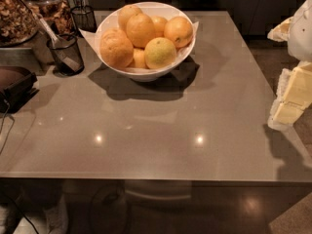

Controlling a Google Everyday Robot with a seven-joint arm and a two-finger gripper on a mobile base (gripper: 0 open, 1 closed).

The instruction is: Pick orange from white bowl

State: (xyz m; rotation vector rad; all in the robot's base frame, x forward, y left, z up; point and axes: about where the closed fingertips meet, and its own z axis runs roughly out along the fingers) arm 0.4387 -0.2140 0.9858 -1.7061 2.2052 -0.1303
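The white bowl (146,73), with a wavy pointed rim, stands at the back middle of the grey table. It holds several citrus fruits. The orange (178,31), round, smooth and deep orange, lies at the bowl's right side against the rim. A yellow-green fruit (160,52) lies in front of it, and a large, bumpy, paler orange (116,48) lies at the left. Another orange (140,29) sits on top of the pile. My gripper (291,97), white with pale yellow parts, is at the right edge of the view, beside the table's right edge and well away from the bowl.
A black mesh cup (66,54) with a utensil and a second mesh cup (84,17) stand left of the bowl. Jars of snacks (46,6) and a dark object (14,84) sit at the far left. The table (146,130) ends at the front and right.
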